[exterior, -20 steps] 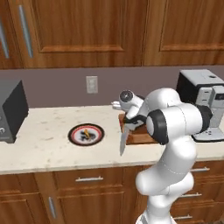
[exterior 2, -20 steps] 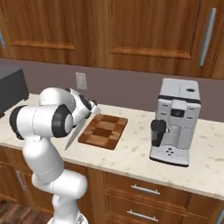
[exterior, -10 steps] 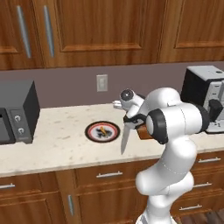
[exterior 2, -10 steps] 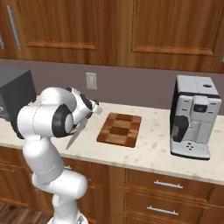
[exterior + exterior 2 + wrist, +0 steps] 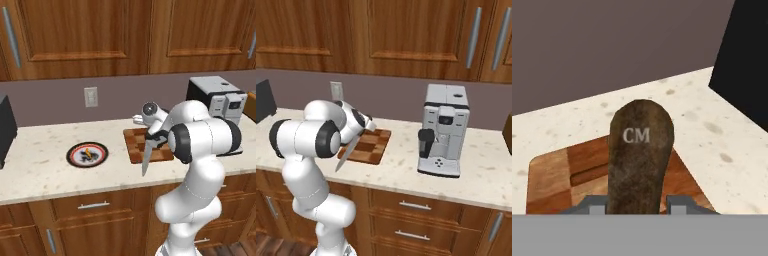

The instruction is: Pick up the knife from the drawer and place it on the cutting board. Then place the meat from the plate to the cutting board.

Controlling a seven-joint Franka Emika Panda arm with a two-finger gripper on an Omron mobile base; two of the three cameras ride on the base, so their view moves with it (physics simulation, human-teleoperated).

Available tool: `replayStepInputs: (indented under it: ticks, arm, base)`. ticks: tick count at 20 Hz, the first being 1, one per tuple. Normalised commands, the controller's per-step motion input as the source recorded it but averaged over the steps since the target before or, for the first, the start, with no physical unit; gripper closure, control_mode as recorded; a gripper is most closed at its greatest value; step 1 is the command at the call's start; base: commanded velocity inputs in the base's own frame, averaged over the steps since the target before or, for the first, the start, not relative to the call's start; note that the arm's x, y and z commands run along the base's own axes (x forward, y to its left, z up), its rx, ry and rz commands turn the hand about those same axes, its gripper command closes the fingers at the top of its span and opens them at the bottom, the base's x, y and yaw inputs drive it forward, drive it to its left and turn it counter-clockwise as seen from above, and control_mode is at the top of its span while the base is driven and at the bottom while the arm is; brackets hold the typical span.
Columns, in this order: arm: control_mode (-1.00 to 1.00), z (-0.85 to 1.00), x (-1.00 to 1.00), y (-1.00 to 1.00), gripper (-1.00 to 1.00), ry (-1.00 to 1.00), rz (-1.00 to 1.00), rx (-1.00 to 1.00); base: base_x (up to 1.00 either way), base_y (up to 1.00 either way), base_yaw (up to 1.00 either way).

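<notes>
The tool (image 5: 156,138) is clamped on the knife (image 5: 147,157) right above the cutting board (image 5: 136,145), not yet laid down (the meat (image 5: 88,153) sits on its plate (image 5: 73,154) beside the board).

A glossy white arm (image 5: 200,165) of rounded, bulbous segments, with dark bands at its joints.

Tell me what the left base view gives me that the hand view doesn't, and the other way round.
Left base view alone: the plate with the meat still on it, left of the cutting board, and the knife blade hanging down over the counter top. Hand view alone: the knife handle end-on, lettered CM, clamped between the jaws of the gripper. Both: the knife held above the cutting board, not yet laid on it, and the speckled counter.
</notes>
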Motion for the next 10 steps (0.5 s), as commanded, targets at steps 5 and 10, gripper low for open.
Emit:
replayStepInputs:
  ticks: [5,10]
  arm:
    - [1.0,0.0,0.0,0.0,1.0,0.0,0.0,0.0]
    - [1.0,0.0,0.0,0.0,1.0,0.0,0.0,0.0]
  base:
    - [0.54,0.1,0.0]
    - [0.61,0.05,0.0]
